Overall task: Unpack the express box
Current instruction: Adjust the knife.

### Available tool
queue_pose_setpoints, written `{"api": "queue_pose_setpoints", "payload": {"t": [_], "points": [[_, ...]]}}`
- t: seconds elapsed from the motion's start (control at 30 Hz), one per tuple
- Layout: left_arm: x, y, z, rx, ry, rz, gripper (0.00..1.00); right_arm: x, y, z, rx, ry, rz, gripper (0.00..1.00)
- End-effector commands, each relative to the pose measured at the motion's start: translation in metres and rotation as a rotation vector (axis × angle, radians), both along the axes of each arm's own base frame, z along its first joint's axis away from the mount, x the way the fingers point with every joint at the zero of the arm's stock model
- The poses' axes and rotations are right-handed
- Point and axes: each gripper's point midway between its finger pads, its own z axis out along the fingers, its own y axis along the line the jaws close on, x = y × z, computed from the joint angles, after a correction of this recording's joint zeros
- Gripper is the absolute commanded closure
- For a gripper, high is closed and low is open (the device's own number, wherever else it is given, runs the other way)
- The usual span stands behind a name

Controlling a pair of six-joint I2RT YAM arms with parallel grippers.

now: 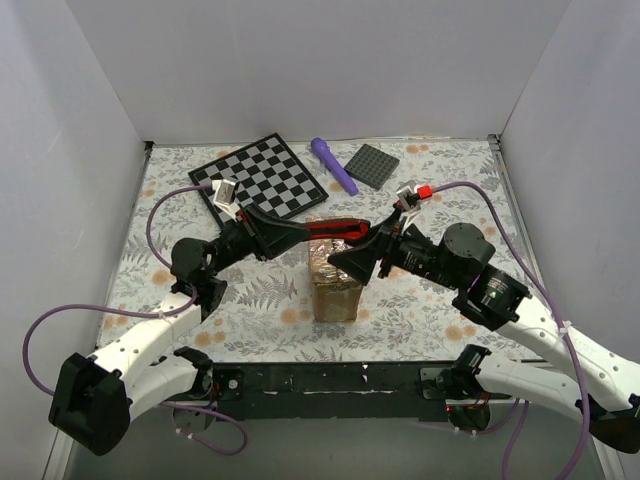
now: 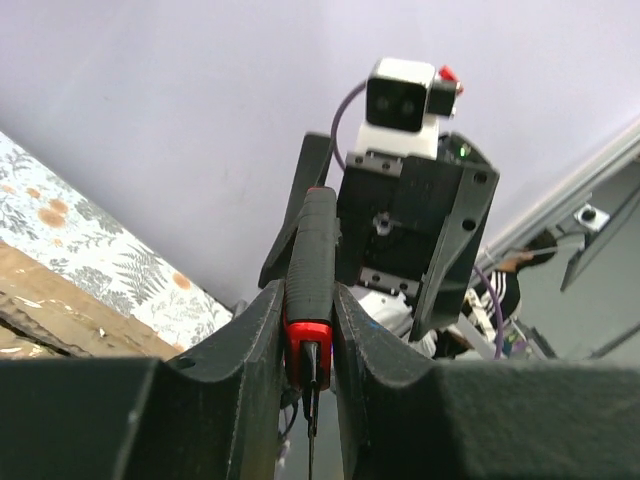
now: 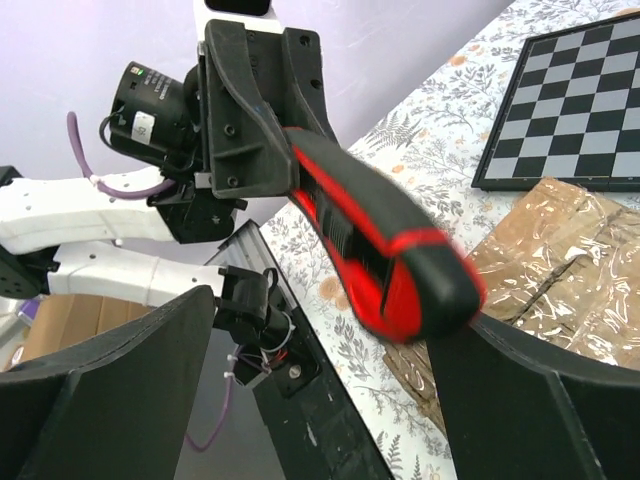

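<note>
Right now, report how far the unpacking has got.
Done: the left gripper has the red-and-black cutter clamped, held above the express box. In hand: the right gripper stands open at the cutter's butt end, not closed on it. Left: shiny tape covers the top flaps, which lie shut, and nothing is out of the box.

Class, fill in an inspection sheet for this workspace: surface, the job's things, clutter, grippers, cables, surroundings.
Surface: fern-print table cover, lying flat.
Job's things: express box at the centre, top taped over; red-and-black utility knife held above it.
Clutter: chessboard, purple cylinder and dark grey plate near the far edge, apart from the box.
Grippers: left gripper shut on the knife; right gripper open, fingers either side of the knife's free end.
Cables: purple cables loop from each wrist, not touching the box.
Surroundings: plain white walls on three sides.
</note>
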Motion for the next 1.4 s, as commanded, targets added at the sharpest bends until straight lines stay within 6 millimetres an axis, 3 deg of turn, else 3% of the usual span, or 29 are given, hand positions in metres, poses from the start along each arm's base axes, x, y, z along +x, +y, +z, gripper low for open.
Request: {"api": "queue_pose_setpoints", "payload": {"t": [0.0,0.53,0.73,0.9,0.93,0.97,1.03,1.07,1.1,1.2,1.27,1.33,1.37], "points": [[0.009,0.012,0.029,-0.12,-0.01,0.099,1.0,0.011,-0.004,0.033,0.189,-0.044,-0.072,0.09],[-0.005,0.004,0.035,-0.133,-0.023,0.056,1.0,0.032,0.018,0.06,0.363,-0.105,-0.087,0.09],[-0.01,0.002,0.036,-0.139,-0.024,0.036,1.0,0.033,0.026,0.069,0.402,-0.13,-0.064,0.24],[-0.012,-0.002,0.033,-0.131,-0.019,0.02,1.0,0.032,0.028,0.072,0.43,-0.145,-0.051,0.43],[-0.014,-0.003,0.033,-0.129,-0.02,0.014,1.0,0.032,0.028,0.072,0.431,-0.15,-0.048,0.49],[-0.013,-0.003,0.032,-0.124,-0.018,0.013,1.0,0.032,0.027,0.073,0.438,-0.157,-0.051,0.64],[-0.014,-0.005,0.028,-0.11,-0.012,0.002,1.0,0.03,0.023,0.074,0.449,-0.173,-0.058,0.77],[-0.014,-0.005,0.026,-0.103,-0.002,0.0,0.98,0.03,0.021,0.075,0.453,-0.184,-0.065,0.94],[-0.015,-0.006,0.023,-0.095,0.003,-0.008,0.89,0.028,0.017,0.078,0.461,-0.196,-0.071,0.99],[-0.015,-0.004,0.018,-0.08,0.02,0.009,0.39,0.023,0.007,0.084,0.448,-0.241,-0.087,0.99],[-0.007,-0.004,0.01,-0.046,0.061,0.053,0.26,0.023,-0.001,0.089,0.421,-0.296,-0.118,0.99],[0.003,0.006,0.015,-0.048,0.057,0.156,0.14,0.021,-0.012,0.092,0.375,-0.355,-0.15,0.99],[0.011,0.007,0.004,-0.011,0.099,0.196,0.11,0.022,-0.018,0.096,0.363,-0.376,-0.173,0.99]]}}
